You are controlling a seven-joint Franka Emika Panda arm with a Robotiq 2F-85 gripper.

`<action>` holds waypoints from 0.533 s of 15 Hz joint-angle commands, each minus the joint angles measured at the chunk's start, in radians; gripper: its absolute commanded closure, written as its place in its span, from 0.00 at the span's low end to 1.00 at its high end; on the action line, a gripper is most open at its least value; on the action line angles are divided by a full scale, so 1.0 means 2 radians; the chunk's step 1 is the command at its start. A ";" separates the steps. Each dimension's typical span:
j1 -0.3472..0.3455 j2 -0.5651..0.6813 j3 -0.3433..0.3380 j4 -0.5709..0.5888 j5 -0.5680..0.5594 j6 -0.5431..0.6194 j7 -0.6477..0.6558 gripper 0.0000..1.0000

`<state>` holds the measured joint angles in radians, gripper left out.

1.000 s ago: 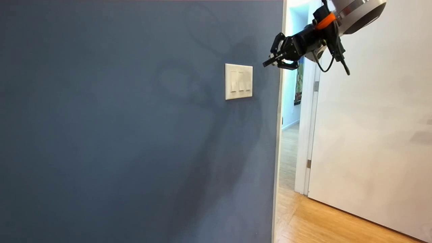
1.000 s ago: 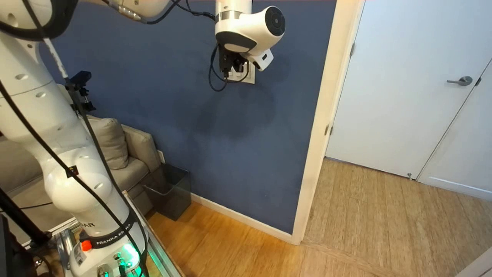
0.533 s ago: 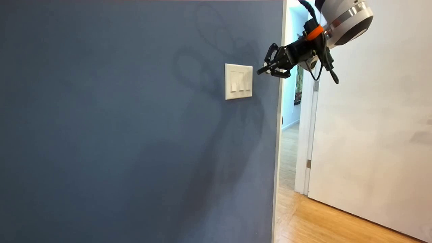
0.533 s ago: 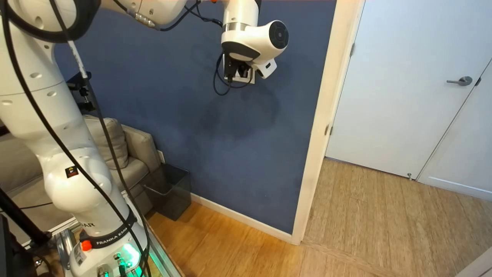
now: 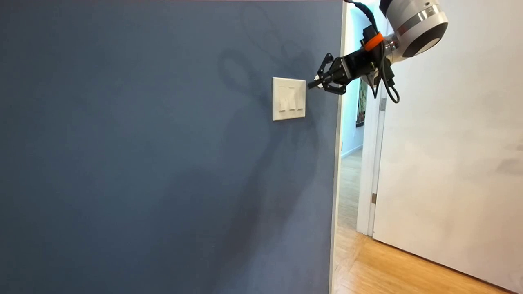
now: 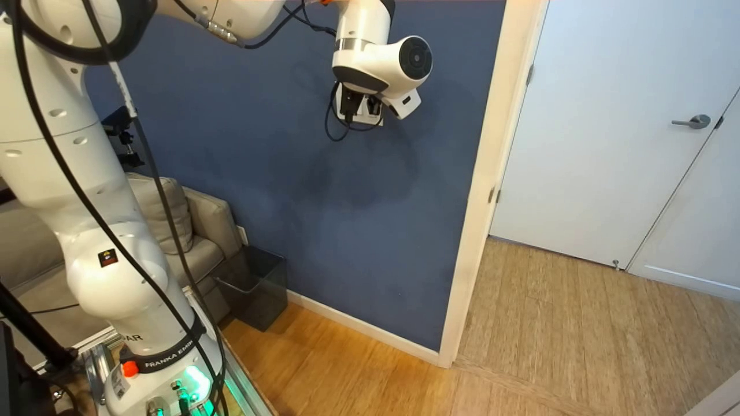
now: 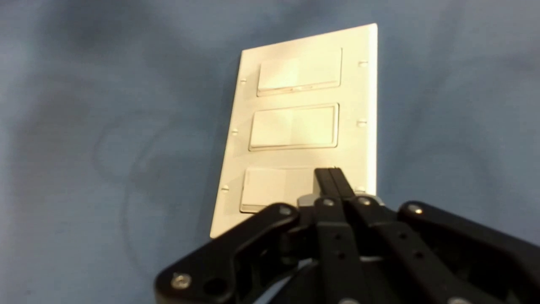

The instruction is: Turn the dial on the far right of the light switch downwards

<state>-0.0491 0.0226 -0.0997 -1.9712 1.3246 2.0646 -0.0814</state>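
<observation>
The white light switch plate (image 5: 288, 116) is fixed to the dark blue wall and holds three flat rockers. The far-right dial (image 5: 300, 100) is one of these rockers. In the wrist view the plate (image 7: 291, 158) is turned on its side and this dial (image 7: 266, 188) is the lowest rocker. My gripper (image 5: 313, 83) is shut and empty, just right of the plate's upper part. In the wrist view the fingertips (image 7: 331, 170) overlap the dial's right end and hide part of it. I cannot tell if they touch. In an exterior view the wrist partly hides the plate (image 6: 363, 119).
A white door frame (image 6: 475, 208) stands right of the wall, with a door (image 6: 589, 127) beyond it. A grey sofa (image 6: 205, 219) and a dark see-through bin (image 6: 254, 289) stand by the wall below. A black cable loop (image 6: 332, 130) hangs from the wrist.
My gripper has moved left and somewhat down to the switch plate, more slowly in the last half second. It stays shut. The switch plate looks unchanged.
</observation>
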 commanded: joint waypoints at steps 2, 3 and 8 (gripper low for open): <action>0.000 0.008 0.012 0.006 0.024 0.030 0.005 1.00; 0.000 0.008 0.013 0.005 0.027 0.035 0.004 1.00; 0.002 0.012 0.018 0.005 0.036 0.046 0.005 1.00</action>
<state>-0.0479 0.0354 -0.0757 -1.9712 1.3596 2.1252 -0.0813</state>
